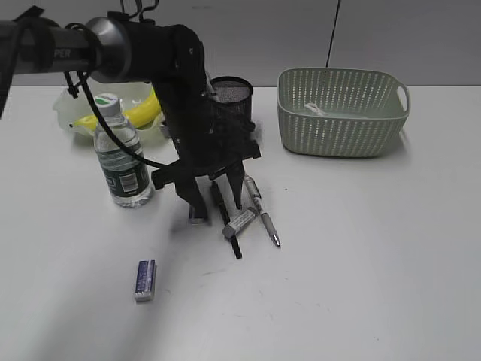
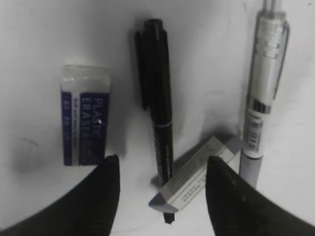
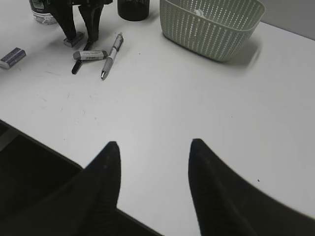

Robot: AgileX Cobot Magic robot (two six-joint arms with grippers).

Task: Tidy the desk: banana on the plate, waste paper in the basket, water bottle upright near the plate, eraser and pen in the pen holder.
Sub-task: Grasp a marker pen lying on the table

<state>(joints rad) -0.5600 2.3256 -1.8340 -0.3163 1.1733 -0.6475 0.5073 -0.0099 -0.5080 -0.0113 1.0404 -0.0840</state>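
Left hand [image 2: 162,189] open over black pen [image 2: 158,103] (grey eraser [image 2: 194,179] lying across it): closing may pinch both.

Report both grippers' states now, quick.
Left gripper: open, holding nothing, fingers straddling the black pen and grey eraser.
Right gripper: open, empty, above bare desk.

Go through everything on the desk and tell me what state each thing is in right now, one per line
water bottle: upright, capped.
banana: on the plate.
waste paper: in the basket.
pen holder: upright.
black pen: flat on the desk, a grey eraser across it.
silver pen: flat on the desk.
blue eraser: flat on the desk.
left gripper: open above the black pen.
right gripper: open, holding nothing.
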